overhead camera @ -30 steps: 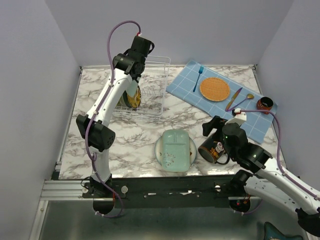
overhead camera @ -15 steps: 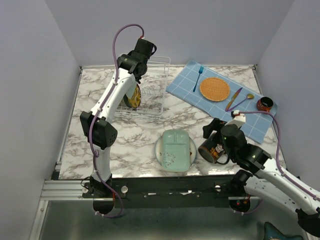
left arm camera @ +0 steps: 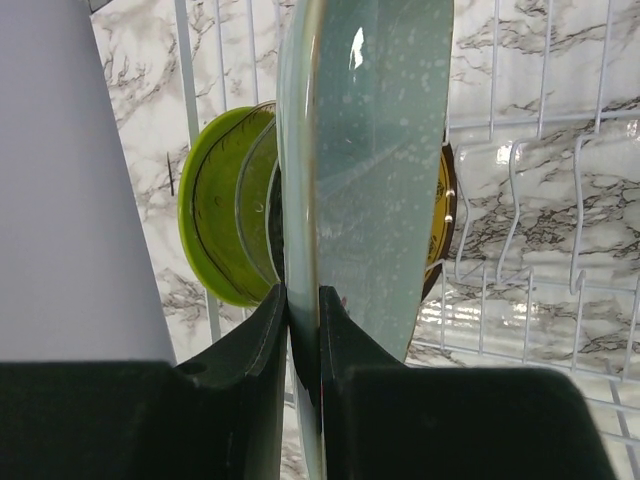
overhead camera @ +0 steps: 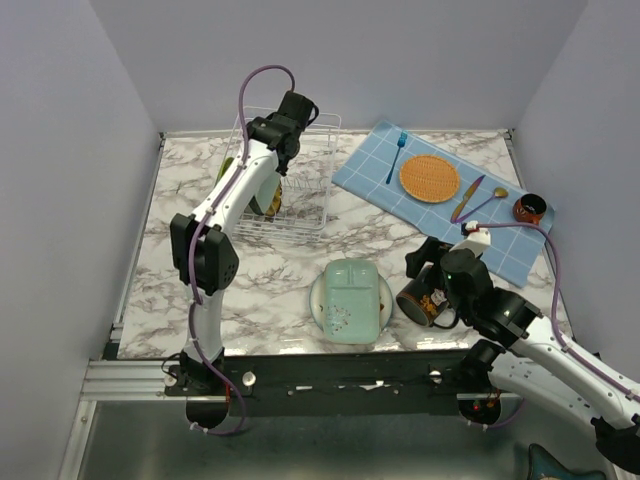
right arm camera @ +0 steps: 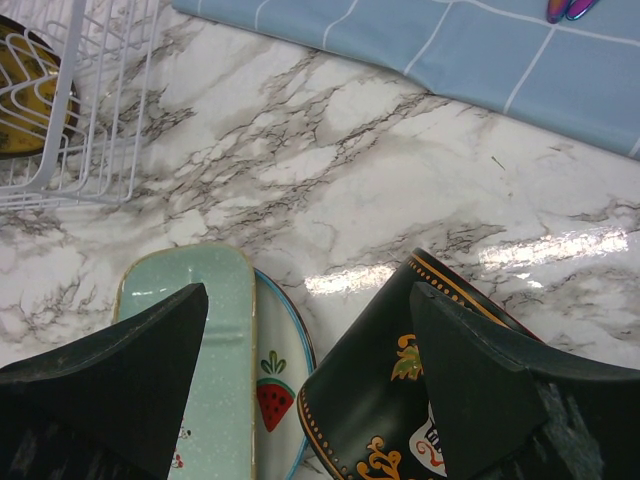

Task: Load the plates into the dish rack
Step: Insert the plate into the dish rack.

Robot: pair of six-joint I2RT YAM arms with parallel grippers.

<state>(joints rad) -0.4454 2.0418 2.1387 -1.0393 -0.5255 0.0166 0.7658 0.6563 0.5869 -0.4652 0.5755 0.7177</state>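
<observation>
My left gripper (overhead camera: pixel 291 118) (left arm camera: pixel 303 300) is shut on the rim of a teal plate (left arm camera: pixel 380 150), held on edge over the white wire dish rack (overhead camera: pixel 305 215) (left arm camera: pixel 545 120). A yellow-green plate (left arm camera: pixel 215 220) (overhead camera: pixel 228 170) stands in the rack to its left. A brownish plate (left arm camera: pixel 447 200) (overhead camera: pixel 267 200) stands behind it. A mint-green rounded-square plate (overhead camera: pixel 350 300) (right arm camera: pixel 215 300) lies on a white watermelon plate (overhead camera: pixel 384 292) (right arm camera: pixel 280 370) at the front. My right gripper (overhead camera: pixel 428 262) (right arm camera: pixel 310 390) is open, over the gap between these plates and the black mug (overhead camera: pixel 420 300) (right arm camera: pixel 400 420).
A blue checked placemat (overhead camera: pixel 500 250) at the back right carries an orange woven mat (overhead camera: pixel 429 178), a blue fork (overhead camera: pixel 396 155), a knife and spoon (overhead camera: pixel 480 200) and a small red bowl (overhead camera: pixel 529 208). Grey walls enclose the marble table (overhead camera: pixel 190 280).
My left arm has moved down over the rack, carrying the teal plate. The yellow-green plate now shows at the rack's left side. The right arm has barely moved.
</observation>
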